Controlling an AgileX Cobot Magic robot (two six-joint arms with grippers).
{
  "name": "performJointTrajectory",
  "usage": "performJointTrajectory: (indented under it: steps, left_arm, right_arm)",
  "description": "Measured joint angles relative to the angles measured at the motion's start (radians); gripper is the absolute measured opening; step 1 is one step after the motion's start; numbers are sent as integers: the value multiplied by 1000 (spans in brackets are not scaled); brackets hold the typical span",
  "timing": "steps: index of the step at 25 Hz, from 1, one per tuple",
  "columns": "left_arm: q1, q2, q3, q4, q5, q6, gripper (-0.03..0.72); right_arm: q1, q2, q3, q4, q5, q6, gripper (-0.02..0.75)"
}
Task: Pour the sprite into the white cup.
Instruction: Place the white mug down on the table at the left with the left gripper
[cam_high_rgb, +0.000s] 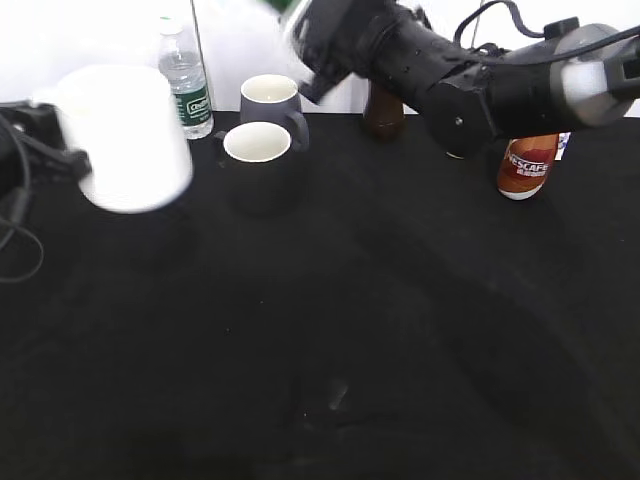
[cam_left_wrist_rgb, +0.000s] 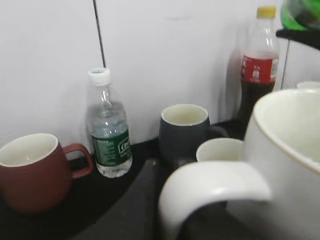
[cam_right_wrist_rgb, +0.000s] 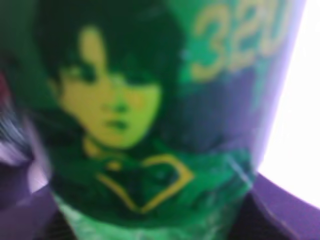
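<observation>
Both halves of the job are in the air right now. At the left edge of the exterior view the white cup hangs clear of the black desk, blurred, its mouth tipped away from the camera. The left tool sits mostly out of frame there; the wrist picture shows the cup's handle looping right in front of the lens and its pale inside at the right, so I judge the left tool clenched on that handle side, its black fingers showing in the exterior view.

Across at the top centre of the exterior view, the right arm reaches high and leftward. The sprite fills the right wrist picture, green label pressed close to the lens, and a sliver of green glints in the upper right corner of the left wrist picture. The right tool is grasping the bottle, by my reading; its fingers are hidden.

Nothing is pouring: the cup's inside looks dry and white. Done, as I judge it: both pickups and the pour. Left: set the cup down and let go, then put the bottle down. Whether the cap is off, I cannot tell.
</observation>
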Motion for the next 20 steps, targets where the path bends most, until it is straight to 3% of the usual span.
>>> performJointTrajectory:
  steps: [3,5,14,20]
  left_arm:
    - [38,24,-31,-98,-26,31,58]
    - [80,112,-122,-123,-39,33,58]
    - [109,688,-571,-109,-82,14,68]
    - [109,791,-658,-111,-90,-1,92]
  right_arm:
    - [0,0,0,4,19,378,450]
    - [0,0,0,5,70,477,450]
    - [1,0,0,8,118,498,428]
    - [1,0,0,12,119,499,428]
